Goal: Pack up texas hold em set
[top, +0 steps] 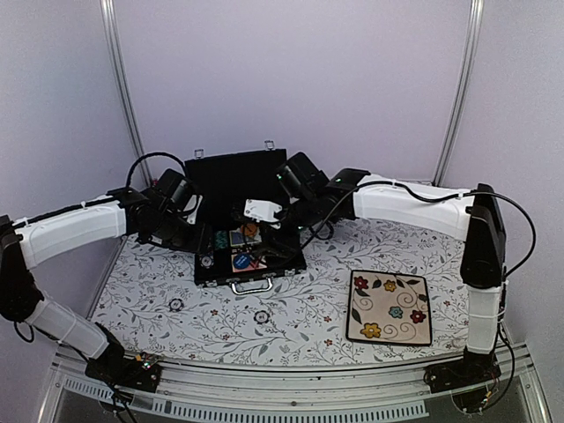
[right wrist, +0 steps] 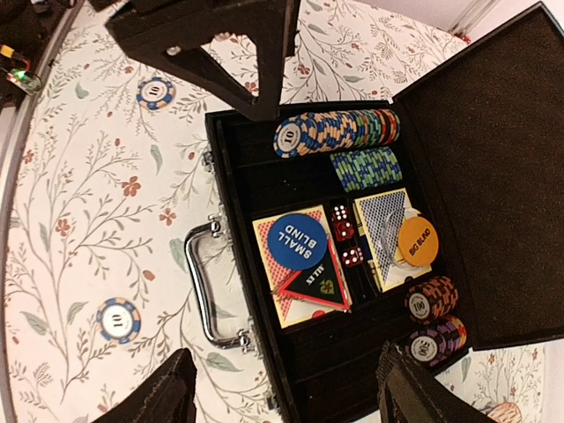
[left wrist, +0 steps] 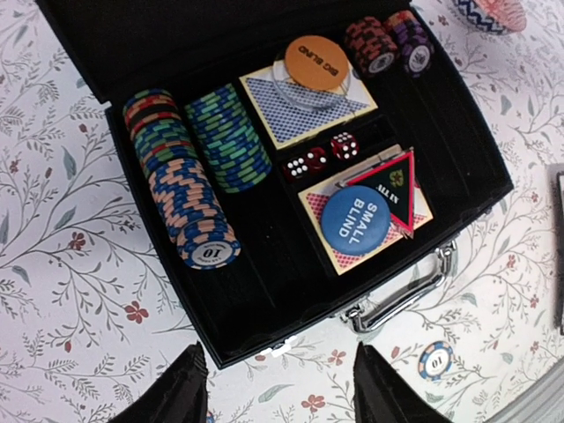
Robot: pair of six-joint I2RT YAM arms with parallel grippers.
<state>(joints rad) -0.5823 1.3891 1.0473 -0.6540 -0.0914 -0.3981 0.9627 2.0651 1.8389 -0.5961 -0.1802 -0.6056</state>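
The black case (top: 231,176) lies open at the back middle of the table, lid up and silver handle (left wrist: 407,291) toward me. In it are rows of multicoloured chips (left wrist: 189,189), two card decks, a blue SMALL BLIND button (left wrist: 355,224), an orange BIG BLIND button (left wrist: 316,62) and red dice (left wrist: 344,145). Loose chips (left wrist: 436,359) (right wrist: 119,319) (right wrist: 156,92) lie on the cloth in front of the case. My left gripper (left wrist: 282,392) hangs open over the case's front left corner. My right gripper (right wrist: 286,401) is open and empty above the case's right end, near the stacked chips (right wrist: 429,326).
A cream square plate with flowers (top: 389,307) lies at the front right of the floral cloth. A small pink patterned bowl (left wrist: 490,12) sits behind the case's right side. Both arms reach in over the case from either side. A metal rail (top: 282,366) marks the near edge.
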